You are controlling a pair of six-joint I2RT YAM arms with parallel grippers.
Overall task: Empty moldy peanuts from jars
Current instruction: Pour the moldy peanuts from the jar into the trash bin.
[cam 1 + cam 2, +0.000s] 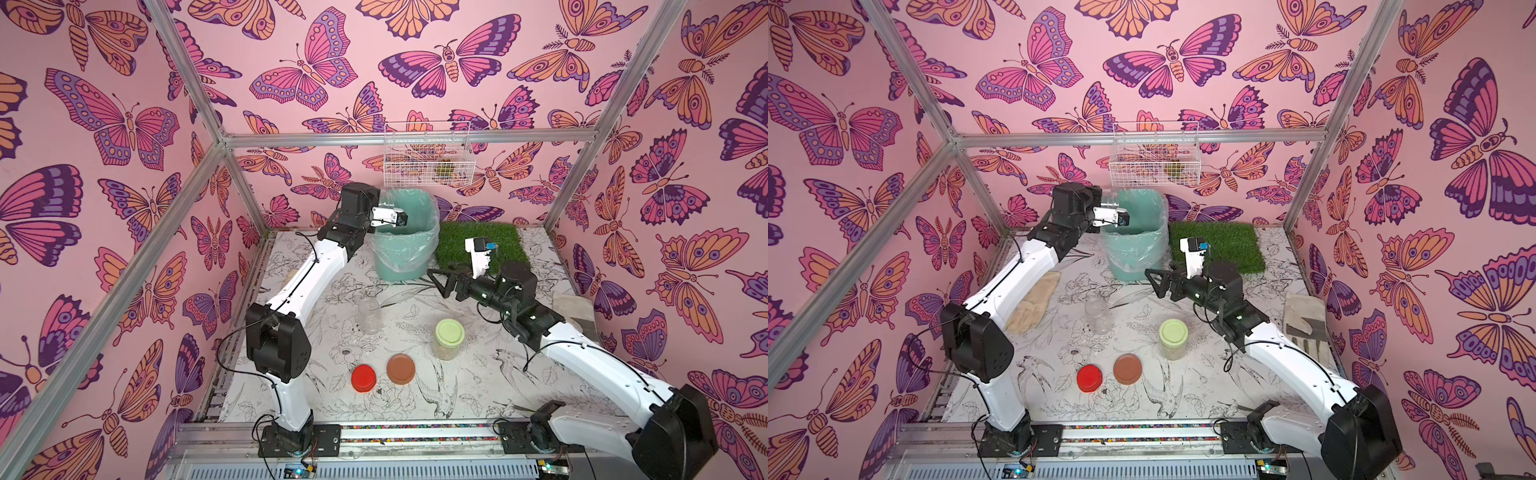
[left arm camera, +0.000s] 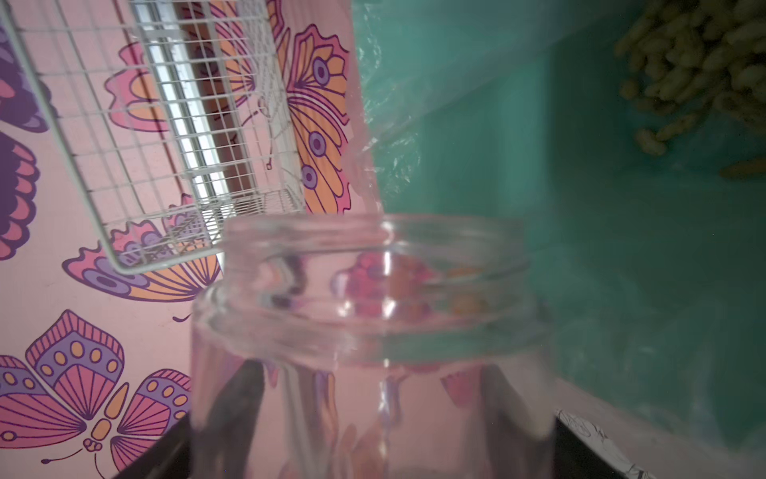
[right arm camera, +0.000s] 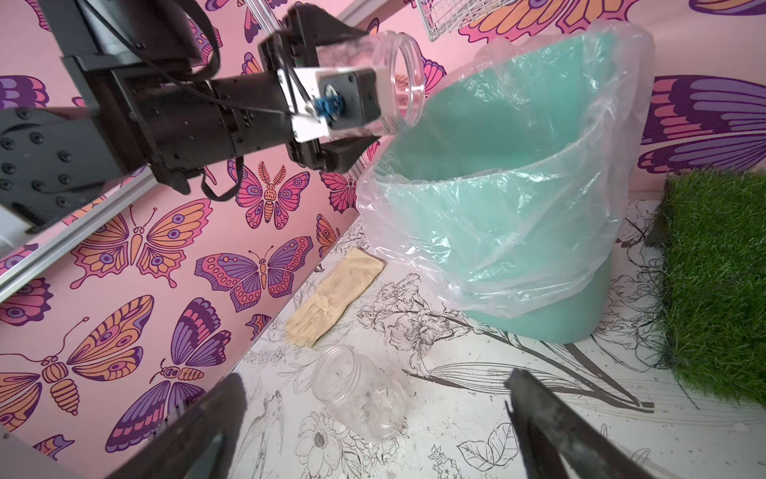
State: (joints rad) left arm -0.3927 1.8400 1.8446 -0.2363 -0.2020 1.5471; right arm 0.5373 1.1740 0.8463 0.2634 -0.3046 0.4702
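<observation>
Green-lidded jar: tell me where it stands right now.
In both top views the green-lidded jar stands upright near the middle of the table, on the right side, just right of the loose brown lid.

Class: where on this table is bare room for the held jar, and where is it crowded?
Free: front strip between the brown lid and the rail; also between the green-lidded jar and empty jar. Crowded: beside the bin.
</observation>
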